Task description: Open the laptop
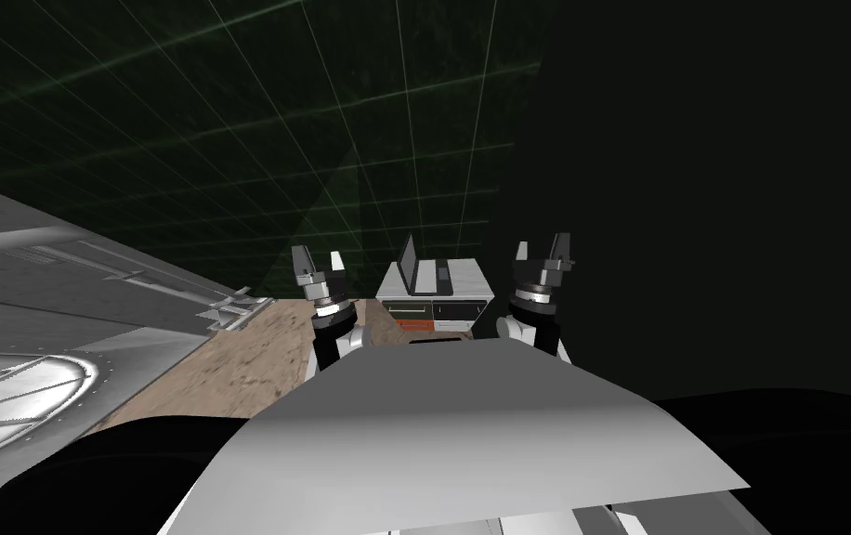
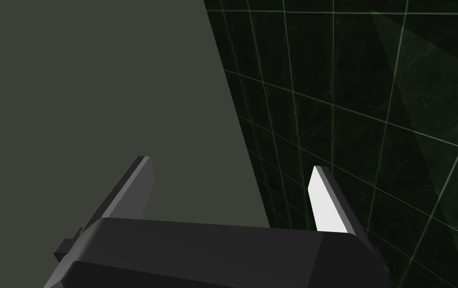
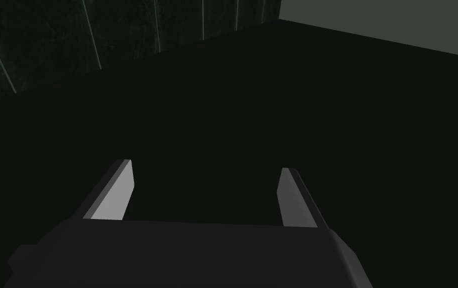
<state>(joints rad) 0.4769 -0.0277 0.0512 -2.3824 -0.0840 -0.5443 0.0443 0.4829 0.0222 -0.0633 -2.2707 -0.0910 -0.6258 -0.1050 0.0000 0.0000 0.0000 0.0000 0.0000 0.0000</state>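
A: Dim in the head view, and the green tiled wall barely lifts from the gloom, its grid lines splaying to the corners.
B: Brightest is the metal panel (pale sheen along its curved seam), then the brown floor.
A: And the right-hand wall, near black. On the left gripper one finger glows white, its twin grey.

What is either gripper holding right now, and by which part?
Nothing. The left gripper and right gripper are both open, with nothing between their fingers. Neither is touching the laptop ahead.
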